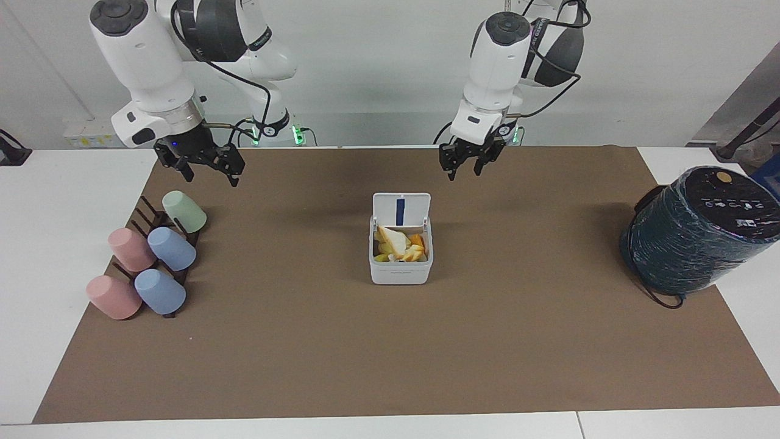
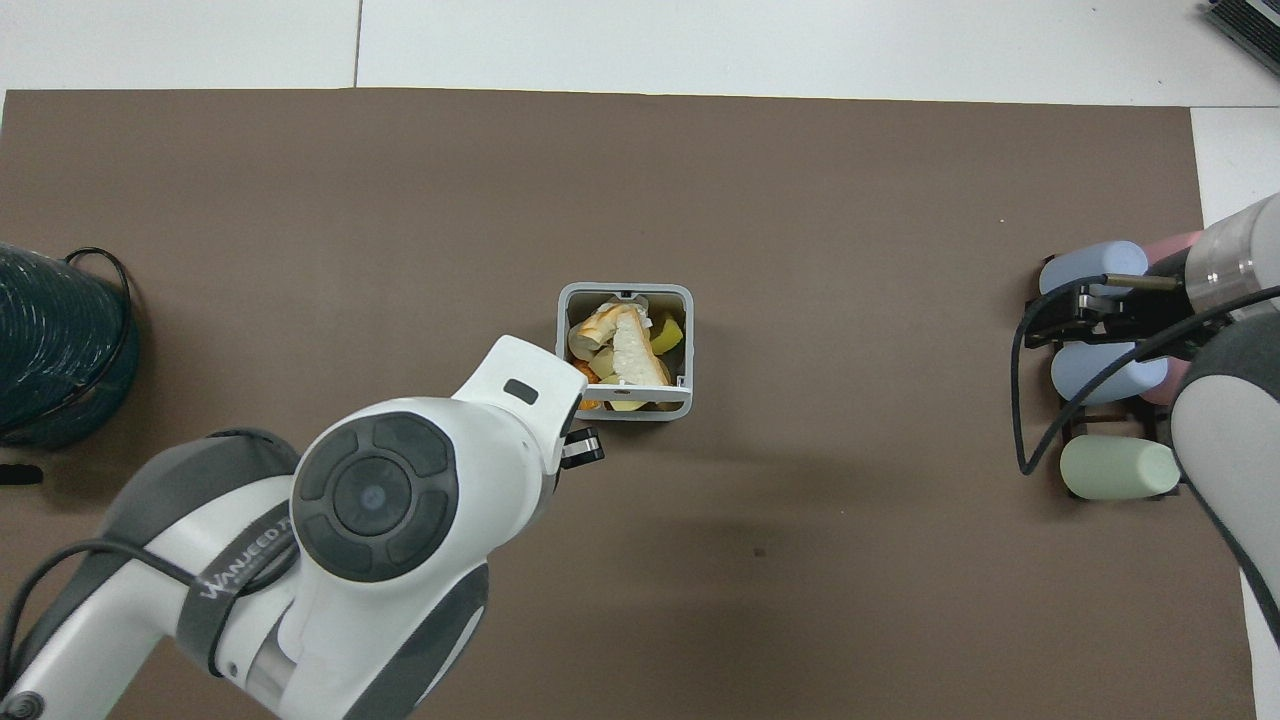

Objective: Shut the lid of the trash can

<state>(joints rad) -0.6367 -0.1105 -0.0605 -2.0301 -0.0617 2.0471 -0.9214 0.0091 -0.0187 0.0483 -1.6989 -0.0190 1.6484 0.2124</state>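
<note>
The trash can [image 1: 400, 270] is a small white square box in the middle of the brown mat, with bread and fruit scraps [image 1: 399, 244] inside. Its lid [image 1: 401, 210] stands upright on the side nearer the robots, blue strip showing. In the overhead view the trash can [image 2: 562, 345] shows from above, with the lid [image 2: 624, 394] edge-on. My left gripper [image 1: 464, 174] is open and empty, raised over the mat beside the lid, toward the left arm's end. In the overhead view my left arm hides all but a fingertip [image 2: 585, 447]. My right gripper [image 1: 210, 177] is open and waits over the cup rack.
A rack of pastel cups [image 1: 149, 253] lies at the right arm's end of the mat; it also shows in the overhead view [image 2: 1105, 370]. A large dark wrapped cylinder [image 1: 694, 231] stands at the left arm's end of the mat, with a cable.
</note>
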